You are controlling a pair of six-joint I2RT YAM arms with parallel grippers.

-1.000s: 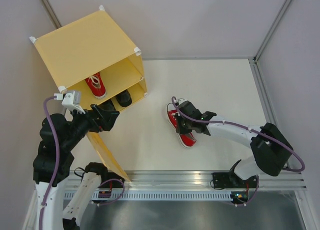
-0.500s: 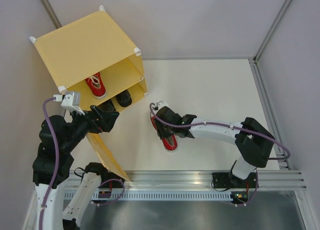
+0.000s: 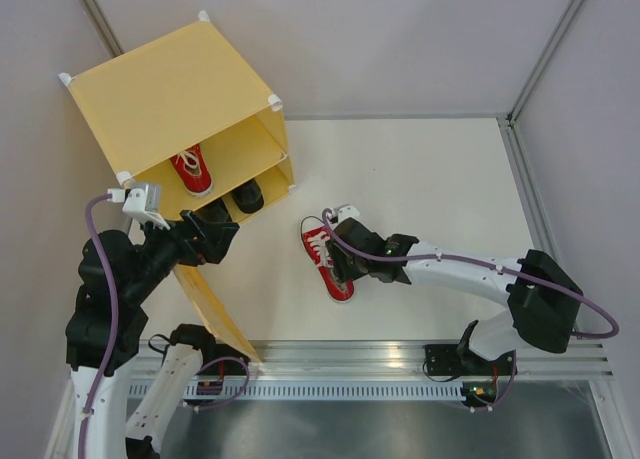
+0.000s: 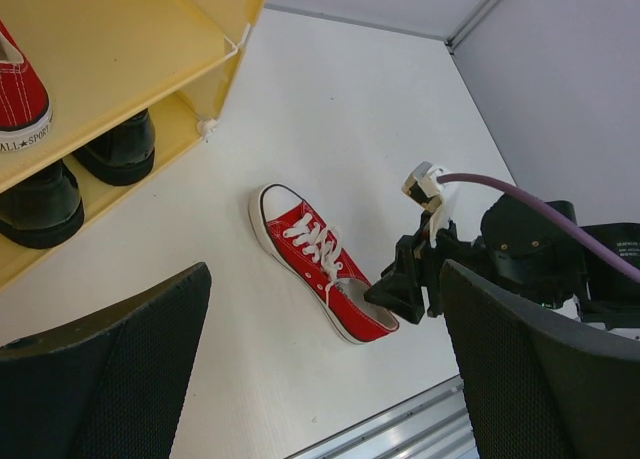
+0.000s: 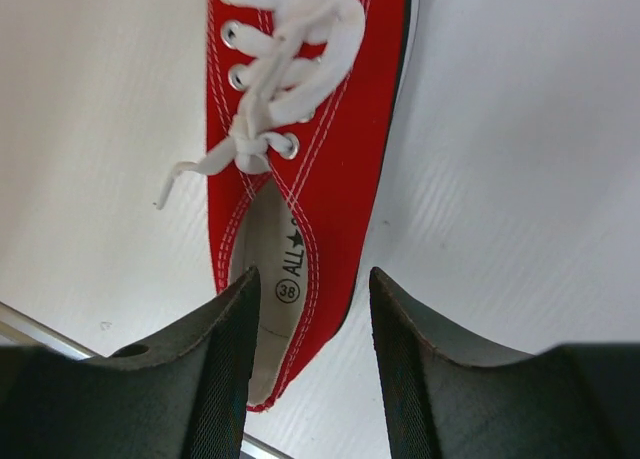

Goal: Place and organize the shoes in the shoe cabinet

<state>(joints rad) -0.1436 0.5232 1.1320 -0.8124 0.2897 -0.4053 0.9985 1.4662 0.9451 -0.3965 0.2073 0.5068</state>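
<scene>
While the cabinet (image 3: 170, 89) holds three shoes (image 4: 120, 149), one red sneaker (image 3: 327, 259) lies outside

Bright, even, diffuse overhead light. Soft faint shadow beside red sneaker (image 3: 327, 259). No glare. Views sharp; right gripper (image 5: 312, 279) fingers (image 5: 225, 379) slightly blurred close-up.

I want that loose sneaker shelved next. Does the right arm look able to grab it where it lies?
Probably yes: the right hand is open at the heel of the red sneaker, its side wall between the fingers, nothing blocking.
</scene>
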